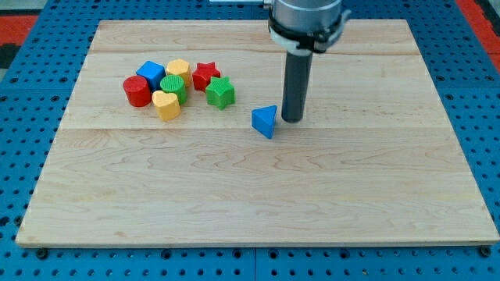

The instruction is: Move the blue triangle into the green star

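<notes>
One dark rod hangs from the arm's grey wrist at the view's top, and my tip (293, 119) rests on the wooden board (258, 203) just to the view's right of the blue triangle (265, 122). Whether tip and triangle touch cannot be told; they sit very close, the tip slightly higher in the view than the block's centre. With no claw on this arm, nothing is clenched or grasped: the rod stands upright and bare.

Left of the triangle, with bare wood between them, stands the green star (220, 92), which is the nearest block of a cluster in the board's upper left part. Just above and left of it sits the red star (205, 74). Further left come a yellow block (178, 69) of unclear shape, a green cylinder (173, 87) and a blue cube (150, 74). A yellow heart-like block (166, 104) lies at the cluster's lower edge, and a red cylinder (137, 90) marks its left end. These blocks press closely together.

Around the board runs a blue perforated surface (31, 117).
</notes>
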Tool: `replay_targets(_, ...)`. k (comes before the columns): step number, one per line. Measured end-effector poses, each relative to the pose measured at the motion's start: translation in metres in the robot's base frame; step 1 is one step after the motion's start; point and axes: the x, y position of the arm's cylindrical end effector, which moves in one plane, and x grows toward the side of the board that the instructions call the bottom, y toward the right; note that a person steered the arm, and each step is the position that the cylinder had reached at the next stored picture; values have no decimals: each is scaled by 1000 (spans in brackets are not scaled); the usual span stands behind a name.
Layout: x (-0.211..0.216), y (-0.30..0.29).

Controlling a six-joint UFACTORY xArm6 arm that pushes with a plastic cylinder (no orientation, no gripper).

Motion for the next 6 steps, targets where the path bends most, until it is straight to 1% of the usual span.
replay_targets(1, 10, -50)
replay_targets(2, -7, -104)
replay_targets(3, -7, -98)
replay_targets(4, -7, -64)
replay_targets(5, -7, 16)
replay_targets(6, -18, -15)
